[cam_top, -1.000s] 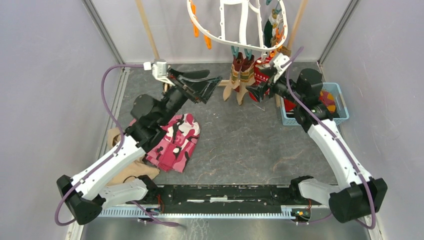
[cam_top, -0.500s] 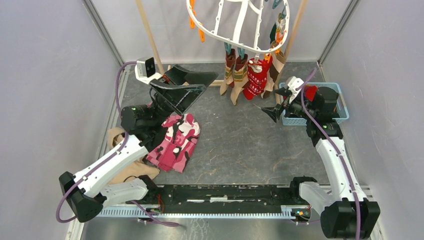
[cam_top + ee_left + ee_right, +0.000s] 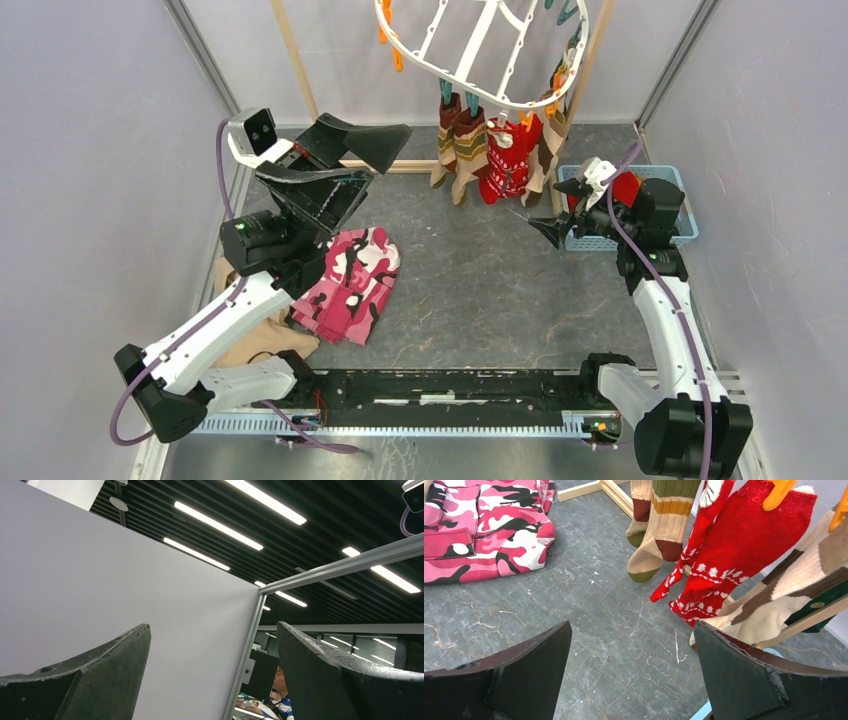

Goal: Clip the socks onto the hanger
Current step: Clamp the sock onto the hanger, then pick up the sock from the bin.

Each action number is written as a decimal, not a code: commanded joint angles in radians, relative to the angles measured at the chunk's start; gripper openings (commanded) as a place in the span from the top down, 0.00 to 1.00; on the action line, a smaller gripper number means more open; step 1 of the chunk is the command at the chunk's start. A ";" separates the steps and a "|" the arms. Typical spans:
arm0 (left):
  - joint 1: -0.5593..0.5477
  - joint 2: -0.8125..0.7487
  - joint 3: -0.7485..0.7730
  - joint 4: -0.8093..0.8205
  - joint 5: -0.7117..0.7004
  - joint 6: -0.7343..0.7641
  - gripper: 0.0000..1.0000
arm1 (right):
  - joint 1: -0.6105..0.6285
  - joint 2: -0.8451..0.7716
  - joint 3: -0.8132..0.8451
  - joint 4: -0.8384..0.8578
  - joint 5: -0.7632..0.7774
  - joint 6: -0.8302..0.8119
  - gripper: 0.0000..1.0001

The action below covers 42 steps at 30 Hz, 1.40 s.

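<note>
At twelve o'clock the hanger (image 3: 476,42) hangs between the poles of the wooden rack (image 3: 296,60), with the socks (image 3: 508,155) clipped along its near rim. The pink camouflage cloth (image 3: 352,280) lies at eight o'clock, with the tan cloth (image 3: 255,340) partly under the left arm. The blue basket (image 3: 600,243) sits at three o'clock. We see the left gripper (image 3: 385,155) tilted upward at ten o'clock, jaws wide, holding nothing. The right gripper (image 3: 548,203), beside the basket, faces the socks, equally wide and empty.

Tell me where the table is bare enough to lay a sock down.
Free: the table middle, from the pink cloth across to the right arm, nearer than the socks. Crowded: under the socks, around the basket.
</note>
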 commanded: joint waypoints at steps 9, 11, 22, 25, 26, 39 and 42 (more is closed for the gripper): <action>-0.002 -0.009 0.061 -0.015 -0.019 0.017 0.00 | -0.016 -0.004 -0.015 0.052 -0.036 0.005 0.02; -0.003 -0.007 0.062 -0.019 -0.012 0.021 0.00 | -0.017 -0.006 -0.017 0.054 -0.036 0.006 0.02; 0.005 -0.029 0.058 -0.048 -0.023 0.043 0.00 | -0.025 -0.007 -0.020 0.051 -0.038 0.001 0.02; 0.005 -0.026 0.062 -0.048 -0.009 0.044 0.00 | -0.025 -0.007 -0.022 0.050 -0.039 0.001 0.02; 0.005 -0.024 0.064 -0.050 -0.004 0.045 0.00 | -0.025 -0.007 -0.022 0.051 -0.039 -0.001 0.02; 0.005 -0.025 0.068 -0.056 0.011 0.048 0.00 | -0.028 -0.002 -0.023 0.048 -0.042 -0.006 0.02; 0.005 -0.021 0.072 -0.056 0.017 0.050 0.00 | -0.028 0.000 -0.022 0.045 -0.043 -0.007 0.02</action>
